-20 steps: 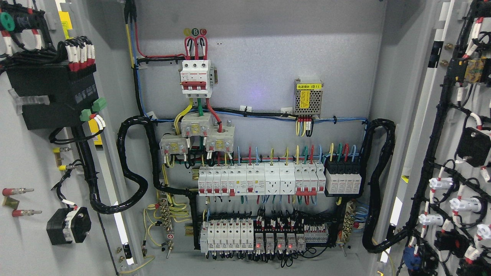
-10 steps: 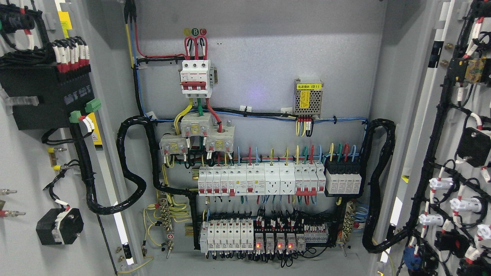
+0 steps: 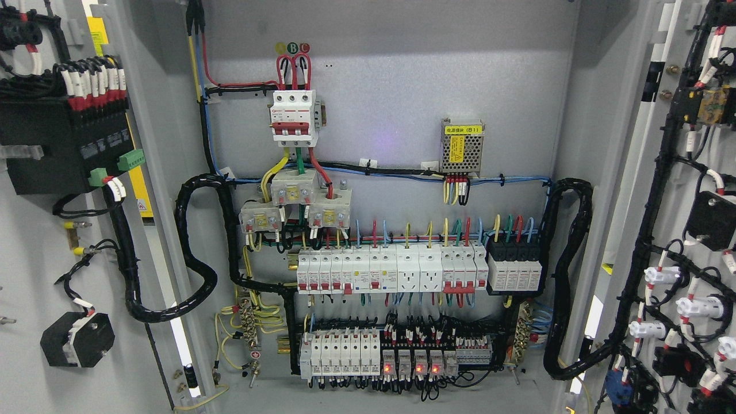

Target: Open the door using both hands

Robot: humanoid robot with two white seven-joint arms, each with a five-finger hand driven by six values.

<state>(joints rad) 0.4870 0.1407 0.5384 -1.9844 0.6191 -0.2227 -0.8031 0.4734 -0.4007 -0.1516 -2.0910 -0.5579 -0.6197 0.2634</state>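
An electrical cabinet stands wide open in front of me. Its left door [image 3: 34, 247] is swung out at the picture's left, its inner face showing a black module [image 3: 63, 149] and a smaller black block [image 3: 77, 339]. The right door [image 3: 684, 230] is swung out at the right edge, lined with black cable looms and white lamp backs. Between them the grey back panel [image 3: 391, 92] carries a red-and-white main breaker [image 3: 294, 118], rows of white breakers [image 3: 391, 270] and relays with red lights. Neither of my hands nor any arm shows in the head view.
Thick black cable looms [image 3: 195, 253] run from the panel to the left door, and another loom [image 3: 569, 276] runs to the right door. A small metal power supply [image 3: 462, 146] with a yellow label sits at the upper right of the panel.
The left door has swung further outward: its black modules and wiring slid left and down, and the red-tipped studs have nearly left the frame. The right door and the panel are unchanged.
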